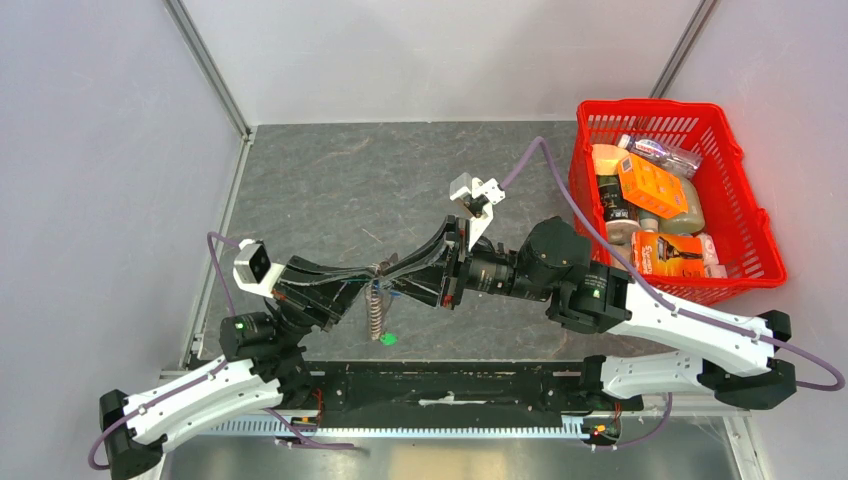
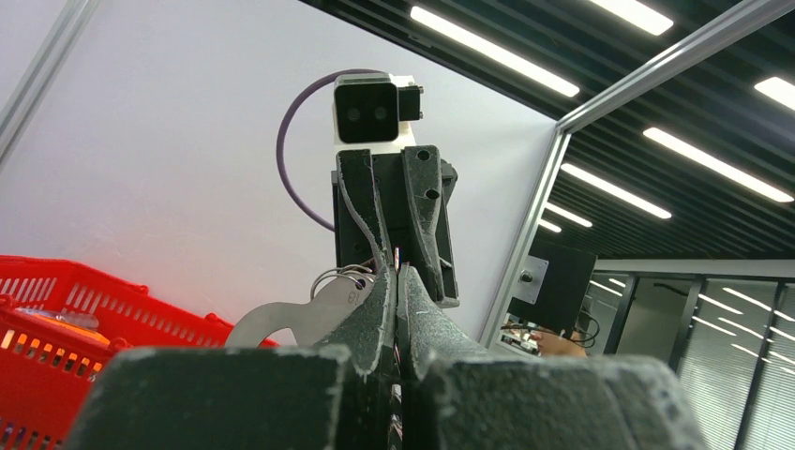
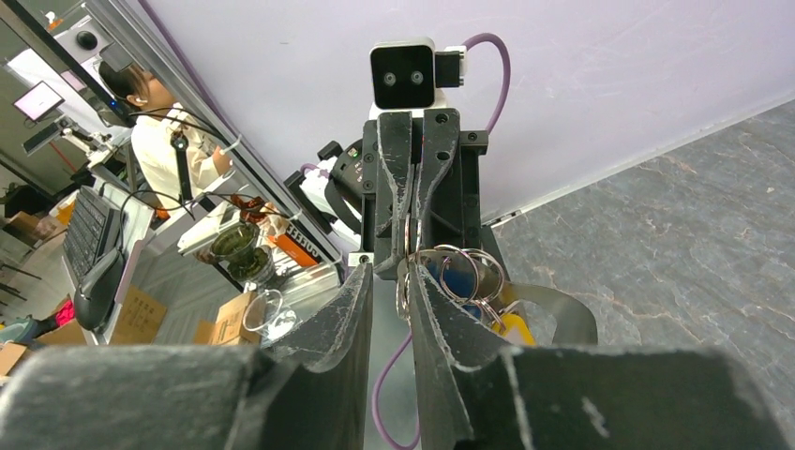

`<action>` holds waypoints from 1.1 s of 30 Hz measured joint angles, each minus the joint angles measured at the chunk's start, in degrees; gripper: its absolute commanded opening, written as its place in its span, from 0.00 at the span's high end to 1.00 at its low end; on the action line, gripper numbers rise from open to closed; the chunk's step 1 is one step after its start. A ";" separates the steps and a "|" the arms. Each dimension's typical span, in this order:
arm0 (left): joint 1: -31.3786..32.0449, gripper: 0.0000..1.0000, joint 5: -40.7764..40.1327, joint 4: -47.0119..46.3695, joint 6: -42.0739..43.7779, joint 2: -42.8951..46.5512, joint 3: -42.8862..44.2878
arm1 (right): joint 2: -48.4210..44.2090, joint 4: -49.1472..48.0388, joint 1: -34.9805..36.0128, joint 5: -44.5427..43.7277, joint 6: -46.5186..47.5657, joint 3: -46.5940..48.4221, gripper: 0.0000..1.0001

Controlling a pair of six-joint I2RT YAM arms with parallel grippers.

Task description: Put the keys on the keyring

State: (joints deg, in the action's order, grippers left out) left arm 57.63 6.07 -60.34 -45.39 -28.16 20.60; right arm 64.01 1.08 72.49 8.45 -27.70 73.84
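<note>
Nearest, the green tag (image 1: pixel 388 338) hangs by its chain (image 1: pixel 376 310) from the keyring (image 2: pixel 281 323), which the left gripper (image 2: pixel 396 281) holds clamped tight. The right gripper (image 3: pixel 389 281) meets it nose to nose, jaws narrowly apart around a split ring (image 3: pixel 403 291); grip unclear. The keys (image 3: pixel 511 328) dangle just beyond, so threading looks unfinished.

Table (image 1: pixel 330 180): dark grey stone-pattern top filling the middle of the top view, with pale walls on three sides and metal frame posts at its upper-left and upper-right corners. Standing on it at the right edge, upper right of frame, is a red plastic mesh basket (image 1: pixel 757 225) packed with bottles and orange packets (contents too jumbled to name one by one). At lower centre, near the table's front edge, is the small green tag (image 1: pixel 388 338) at the end of the keyring (image 1: pixel 377 305) chain; can't tell if the tag rests on the surface or hangs just above it.
</note>
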 measured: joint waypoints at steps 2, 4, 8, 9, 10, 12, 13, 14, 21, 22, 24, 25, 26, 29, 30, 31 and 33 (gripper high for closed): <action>0.00 0.98 -0.04 -0.72 -0.07 -0.24 0.00 | 0.15 -0.48 0.00 0.00 -0.07 0.00 0.73; 0.00 0.98 -0.09 -1.20 -0.11 -0.35 -0.02 | 0.31 -0.96 0.00 0.00 -0.17 0.00 0.74; 0.00 0.98 -0.15 -1.90 -0.17 -0.46 -0.02 | 0.52 -1.60 0.00 -0.26 -0.26 0.00 0.75; 0.00 0.98 -0.22 -2.14 -0.17 -0.57 -0.02 | 0.57 -1.77 0.00 -0.42 -0.33 0.00 0.75; 0.00 0.98 -0.24 -2.43 -0.17 -0.68 -0.02 | 0.59 -1.92 0.00 -0.48 -0.37 0.00 0.75; 0.00 0.98 -0.26 -2.84 -0.20 -0.90 -0.02 | 0.63 -2.03 0.02 -0.70 -0.39 0.00 0.75; 0.00 0.98 -0.31 -3.04 -0.20 -0.96 -0.02 | 0.68 -2.19 0.02 -0.85 -0.39 0.00 0.75; 0.00 0.98 -0.44 -3.17 -0.20 -0.98 -0.02 | 0.72 -2.34 0.02 -0.92 -0.39 0.00 0.75; 0.00 0.98 -1.11 -3.26 -0.20 -0.98 -0.11 | 0.87 -2.78 0.02 -2.01 -0.37 -0.11 0.71; 0.00 0.98 -1.18 -3.26 -0.20 -0.98 -0.13 | 0.87 -2.80 0.02 -2.19 -0.39 -0.20 0.70; 0.00 0.98 -1.33 -3.21 -0.20 -0.98 -0.22 | 0.85 -2.86 0.02 -2.54 -0.37 -0.35 0.69; 0.00 0.98 -1.40 -3.21 -0.20 -0.98 -0.24 | 0.83 -2.86 0.02 -2.62 -0.37 -0.37 0.69; 0.00 0.98 -1.44 -3.21 -0.20 -0.98 -0.24 | 0.83 -2.86 0.02 -2.75 -0.37 -0.37 0.68; 0.00 0.98 -1.16 -3.23 -0.20 -0.98 -0.26 | 0.83 -2.84 0.02 -3.45 -0.35 -0.63 0.68; 0.00 0.98 -1.16 -3.23 -0.22 -0.98 -0.28 | 0.83 -2.82 0.02 -3.63 -0.35 -0.79 0.68; 0.00 0.98 -1.07 -3.23 -0.20 -0.98 -0.33 | 0.83 -2.80 0.02 -3.85 -0.35 -0.94 0.68; 0.00 0.98 -1.07 -3.21 -0.22 -0.98 -0.33 | 0.83 -2.82 0.02 -4.07 -0.35 -1.22 0.68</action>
State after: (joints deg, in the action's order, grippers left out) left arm 57.63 4.99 -63.55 -45.60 -29.15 20.27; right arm 64.84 -1.74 72.51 4.38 -28.05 72.62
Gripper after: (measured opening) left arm 0.023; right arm 0.321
